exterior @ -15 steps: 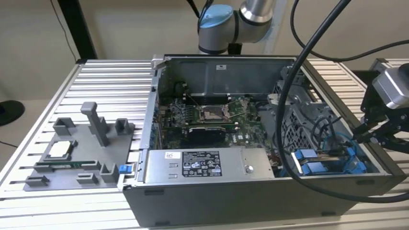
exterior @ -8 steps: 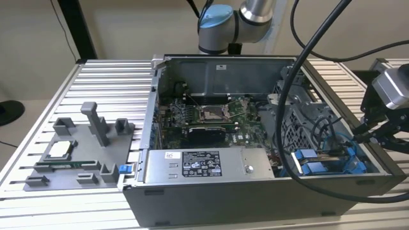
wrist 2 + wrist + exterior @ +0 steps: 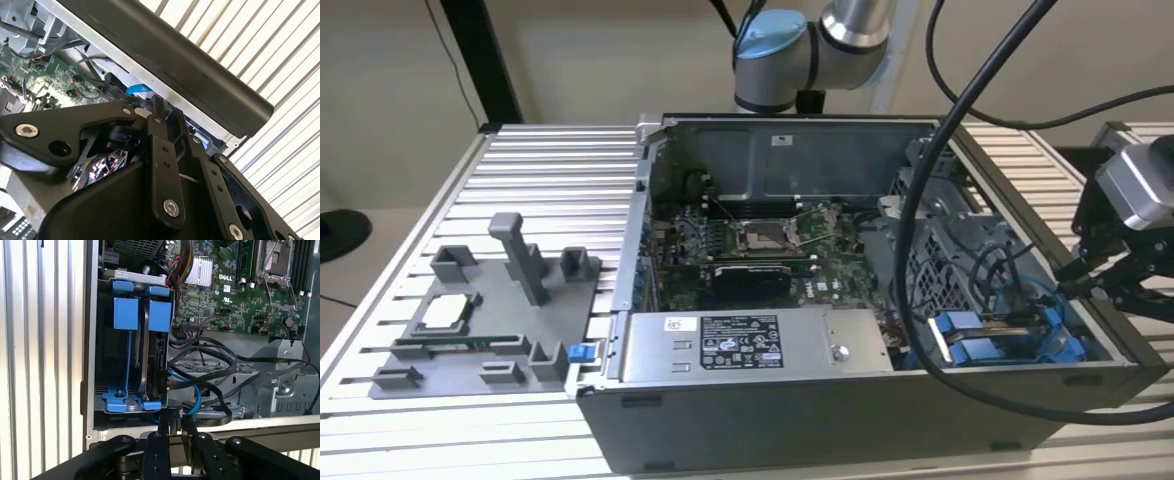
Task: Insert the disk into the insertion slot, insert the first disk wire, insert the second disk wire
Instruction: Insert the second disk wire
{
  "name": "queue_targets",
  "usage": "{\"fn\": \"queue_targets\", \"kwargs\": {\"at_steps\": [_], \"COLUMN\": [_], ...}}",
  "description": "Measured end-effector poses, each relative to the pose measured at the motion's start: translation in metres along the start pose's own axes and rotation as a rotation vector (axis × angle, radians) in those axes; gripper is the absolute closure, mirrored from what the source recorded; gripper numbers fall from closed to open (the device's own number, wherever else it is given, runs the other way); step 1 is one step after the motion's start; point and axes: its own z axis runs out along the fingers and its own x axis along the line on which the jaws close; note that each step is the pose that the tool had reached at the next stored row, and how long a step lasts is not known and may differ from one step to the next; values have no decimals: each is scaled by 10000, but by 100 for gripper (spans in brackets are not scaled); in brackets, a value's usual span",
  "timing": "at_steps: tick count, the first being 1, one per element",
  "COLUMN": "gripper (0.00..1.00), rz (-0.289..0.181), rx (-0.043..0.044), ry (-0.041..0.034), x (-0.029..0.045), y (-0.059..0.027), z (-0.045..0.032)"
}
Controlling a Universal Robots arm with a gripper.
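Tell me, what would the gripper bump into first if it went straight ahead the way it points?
Probably the tangle of black and blue cables just ahead of the gripper, beside the disk in the insertion slot. Depth is unclear, so it might pass above them.

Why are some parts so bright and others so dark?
In the second wrist view the ribbed table glares almost white behind the black gripper; in the first wrist view the insertion slot lies in shadow beside bright table ribs; in the exterior view light is even, dimmer inside the computer case.
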Motion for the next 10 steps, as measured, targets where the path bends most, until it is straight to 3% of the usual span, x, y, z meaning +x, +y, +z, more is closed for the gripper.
{"fn": "queue_targets", "kwargs": {"at_steps": [8,9,10], "gripper": [0,100,100], "rz": [3,3,3], "rx": [1,1,1], "ry": [-1,-1,0], "x": [4,4,5], "y": [1,1,1], "z": [13,15,15]}}
